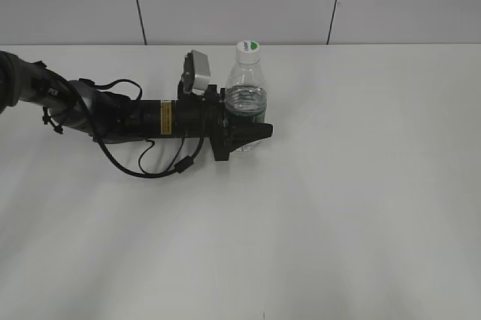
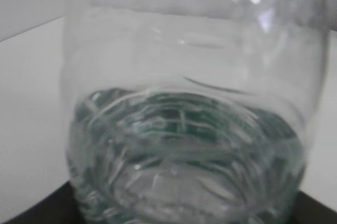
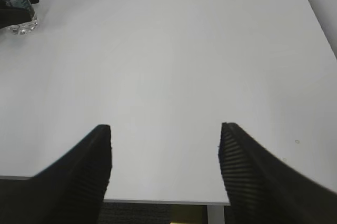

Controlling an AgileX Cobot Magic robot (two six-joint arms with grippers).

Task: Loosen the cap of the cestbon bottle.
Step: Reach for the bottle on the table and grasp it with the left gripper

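Gripping the bottle (image 1: pixel 246 98) low around its body, my left claw (image 1: pixel 244 136) is bracing it upright at the table's (image 1: pixel 361 207) 12 o'clock so the cap (image 1: pixel 247 50) stays exposed. My right claw (image 3: pixel 165 163) is waiting wide open, empty, well away.

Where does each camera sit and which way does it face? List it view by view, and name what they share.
Exterior: raised, slanting down at the table; left arm reaches in, left gripper around the cestbon bottle.
Left wrist: pressed close to the bottle's body; only dark gripper edges show.
Right wrist: above the table's edge, looking down across it; open right gripper foreground.
Shared: all three show the bottle.
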